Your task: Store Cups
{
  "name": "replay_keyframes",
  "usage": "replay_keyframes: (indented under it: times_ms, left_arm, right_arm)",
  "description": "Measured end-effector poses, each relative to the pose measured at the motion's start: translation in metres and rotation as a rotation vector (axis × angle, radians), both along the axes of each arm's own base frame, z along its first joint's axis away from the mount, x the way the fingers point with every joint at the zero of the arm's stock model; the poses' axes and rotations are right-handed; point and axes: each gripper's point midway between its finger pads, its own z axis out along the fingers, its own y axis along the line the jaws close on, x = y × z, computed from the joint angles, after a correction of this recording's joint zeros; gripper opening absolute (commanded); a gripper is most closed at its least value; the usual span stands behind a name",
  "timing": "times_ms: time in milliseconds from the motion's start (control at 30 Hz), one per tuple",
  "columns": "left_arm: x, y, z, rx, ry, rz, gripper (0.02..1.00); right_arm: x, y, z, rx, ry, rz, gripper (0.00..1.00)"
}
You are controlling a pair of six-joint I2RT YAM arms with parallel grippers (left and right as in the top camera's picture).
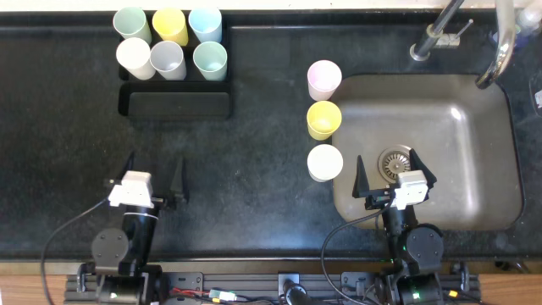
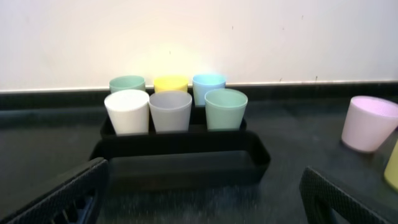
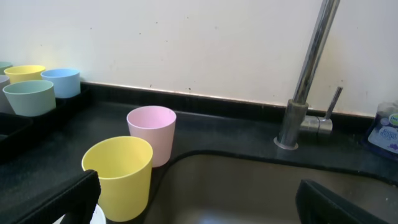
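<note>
A pink cup [image 1: 323, 78], a yellow cup [image 1: 323, 119] and a white cup [image 1: 324, 162] stand in a row on the dark counter beside the sink [image 1: 474, 212]. A black tray [image 1: 175, 103] at the back left holds several cups [image 1: 169, 44] in its rear rows; its front row is bare. My left gripper [image 1: 153, 179] stands open near the front, facing the tray [image 2: 180, 158]. My right gripper [image 1: 391, 170] is open over the sink's front, closest to the white cup.
A chrome faucet [image 1: 440, 30] rises at the back of the sink, with its drain [image 1: 395, 160] near my right gripper. A soap bottle [image 3: 384, 134] stands at the far right. Bare counter lies between the tray and the loose cups.
</note>
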Motion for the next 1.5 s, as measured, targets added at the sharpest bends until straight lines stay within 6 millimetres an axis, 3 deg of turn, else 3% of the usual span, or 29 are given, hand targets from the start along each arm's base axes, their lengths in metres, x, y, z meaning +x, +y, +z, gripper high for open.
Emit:
replay_keyframes:
  times_ms: [67,200,300,333,400,467,533,633,767,933,1000,1100,1233,1500]
  left_arm:
    - [0.001,0.0,0.019,-0.001,0.002,0.0,1.0]
    - [0.014,-0.001,0.077,-0.012,0.063,-0.004,1.0]
    - [0.035,-0.004,0.123,-0.037,0.169,-0.008,1.0]
    - [0.053,-0.008,0.153,-0.056,0.216,-0.019,1.0]
    - [0.066,-0.017,0.155,-0.076,0.359,-0.034,1.0]
    - [0.088,-0.031,0.173,-0.105,0.428,-0.061,1.0]
    - [0.109,-0.047,0.178,-0.136,0.501,-0.08,1.0]
    - [0.138,-0.086,0.154,-0.171,0.688,-0.099,1.0]
    - [0.162,-0.146,0.114,-0.147,0.892,-0.081,1.0]
    - [0.181,-0.22,0.076,-0.081,1.028,-0.082,1.0]
    - [0.185,-0.238,0.061,-0.068,1.067,-0.074,1.0]
    - [0.191,-0.261,0.042,-0.061,1.099,-0.067,0.998]
    - [0.199,-0.284,0.0,-0.039,1.158,-0.044,0.993]
    - [0.211,-0.3,-0.05,-0.03,1.206,-0.009,0.93]
  right_arm:
    - [0.0,0.0,0.0,0.001,0.001,0.0,0.996]
    - [0.0,0.0,0.0,0.0,0.001,0.0,0.998]
    - [0.0,0.0,0.0,0.0,0.0,0.0,0.998]
    - [0.0,0.0,0.0,0.001,-0.001,0.0,0.998]
    - [0.0,0.0,-0.001,0.0,0.002,0.0,0.998]
    - [0.0,0.0,0.0,0.001,-0.001,0.0,0.998]
    - [0.0,0.0,0.0,0.0,0.002,0.0,0.998]
    - [0.0,0.0,0.0,0.001,0.001,0.0,0.996]
    - [0.0,0.0,0.0,0.0,0.001,0.0,0.998]
    - [0.0,0.0,0.0,0.0,0.001,0.0,0.998]
    - [0.0,0.0,0.0,-0.001,0.001,0.0,0.996]
    - [0.0,0.0,0.0,0.0,0.001,0.0,0.998]
    - [0.0,0.0,0.0,0.001,0.0,0.0,0.998]
    - [0.0,0.0,0.0,0.0,0.001,0.0,0.996]
